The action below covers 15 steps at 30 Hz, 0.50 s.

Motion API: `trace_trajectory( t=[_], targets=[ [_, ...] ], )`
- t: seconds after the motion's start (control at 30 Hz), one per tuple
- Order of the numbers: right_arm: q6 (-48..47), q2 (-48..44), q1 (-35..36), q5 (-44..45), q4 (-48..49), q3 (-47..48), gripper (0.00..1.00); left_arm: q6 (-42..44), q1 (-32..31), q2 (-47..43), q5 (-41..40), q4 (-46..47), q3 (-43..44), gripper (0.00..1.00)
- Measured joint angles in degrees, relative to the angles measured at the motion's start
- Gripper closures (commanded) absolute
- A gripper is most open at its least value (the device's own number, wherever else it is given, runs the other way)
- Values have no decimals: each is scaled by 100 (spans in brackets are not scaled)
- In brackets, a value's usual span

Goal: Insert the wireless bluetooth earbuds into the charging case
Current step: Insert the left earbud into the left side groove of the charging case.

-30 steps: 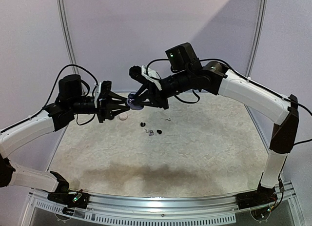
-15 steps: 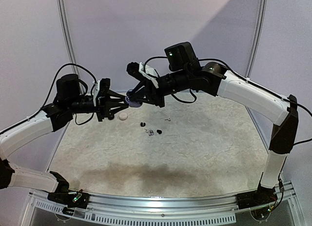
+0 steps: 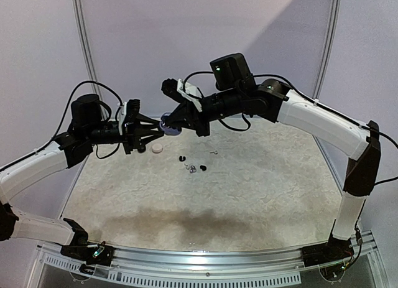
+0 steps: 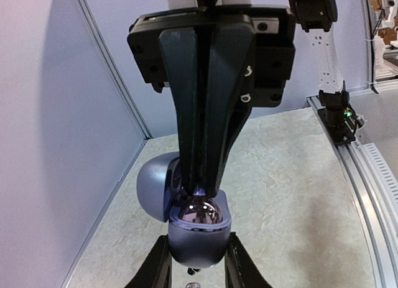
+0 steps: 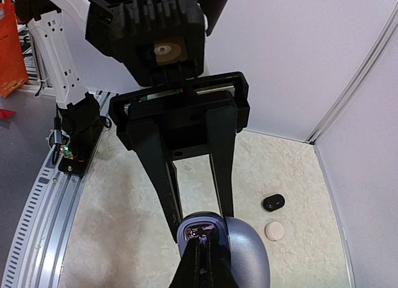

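Left gripper (image 3: pixel 157 132) clasps the rounded blue-grey charging case (image 4: pixel 198 235); right gripper (image 4: pixel 200 191), pinched closed, probes its glossy well.

Overhead rear view; opposed close wrist views sharing case (image 4: pixel 198 235).

Pale lavender-white panels (image 3: pixel 186 33) wall in the work area at the back and on both sides, joined by slim metal uprights (image 3: pixel 84 45) — one at each rear corner. A darker diagonal shadow (image 3: pixel 280 45) falls across the right part of the back panel. The table (image 3: pixel 249 201) is covered in a cream, mottled surface with a soft dark shadow band toward its near side. Along the near edge runs a slotted aluminium rail (image 3: pixel 205 263) — bright under the overhead light.
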Motion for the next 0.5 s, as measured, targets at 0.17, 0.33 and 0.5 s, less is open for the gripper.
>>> trace_trajectory(
  t=[0.17, 0.33, 0.5],
  targets=[
    [-146, 39, 0, 68, 15, 0, 100, 55, 0, 0, -24, 15, -15, 100],
    [-166, 210, 9, 140, -35, 162, 100, 219, 13, 0, -149, -9, -55, 100],
    [-216, 306, 26, 291, -63, 271, 92, 210, 57, 0, -273, -24, -66, 100]
  ],
)
